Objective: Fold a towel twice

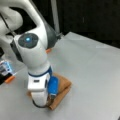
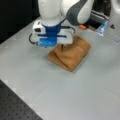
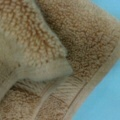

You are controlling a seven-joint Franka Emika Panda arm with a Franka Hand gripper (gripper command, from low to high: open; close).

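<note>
The tan-orange towel (image 1: pixel 63 86) (image 2: pixel 76 53) lies as a compact folded bundle of several layers on the grey table (image 1: pixel 95 67) (image 2: pixel 50 85). My gripper (image 2: pixel 62 47) points straight down onto the bundle's edge at a front view's left, its dark fingers wide open. In a front view the white and blue hand (image 1: pixel 41 85) covers the fingertips and part of the towel. The wrist view is filled by fuzzy towel (image 3: pixel 87 50), with a raised pale fold (image 3: pixel 32 50) close to the lens; no fingers show there.
A small orange object (image 1: pixel 9 79) (image 2: pixel 82 27) and a blue-white item (image 1: pixel 5 67) (image 2: pixel 102 27) lie near the table's edge by the robot's base. A black perforated board (image 2: pixel 15 106) borders the table at a front view's bottom left.
</note>
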